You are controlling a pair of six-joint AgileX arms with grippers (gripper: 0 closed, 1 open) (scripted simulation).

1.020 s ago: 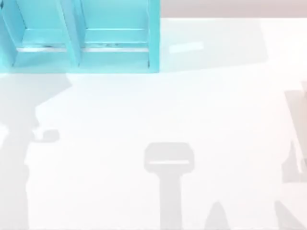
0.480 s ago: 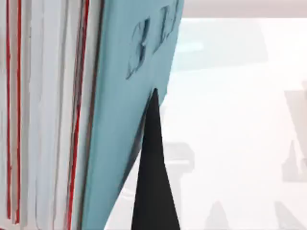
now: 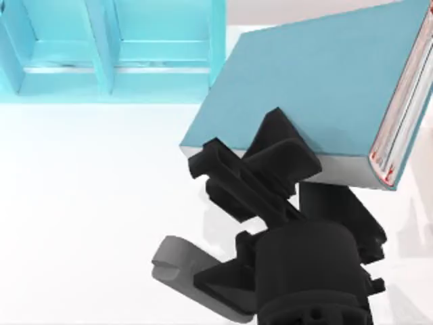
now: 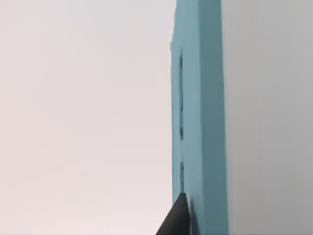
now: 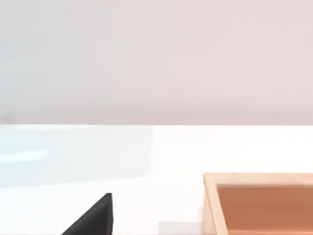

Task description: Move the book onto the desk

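The left tool (image 3: 267, 145) is clenched on the book's (image 3: 318, 95) lower edge and holds it aloft, right of the shelf (image 3: 111, 51). The book's cover faces up, its page edge toward the right. The bare worktop (image 3: 88, 203) lies directly below, so the coming move is a straight descent.

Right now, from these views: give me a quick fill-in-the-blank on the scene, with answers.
1. The gripper shut on the book belongs to the ___ arm.
2. The book's cover is ___.
3. The small marks at one end of its white page edge are ___.
4. The compartmented shelf stands at the far ___ side of the desk in the top view.

Missing words: left; teal; red; left
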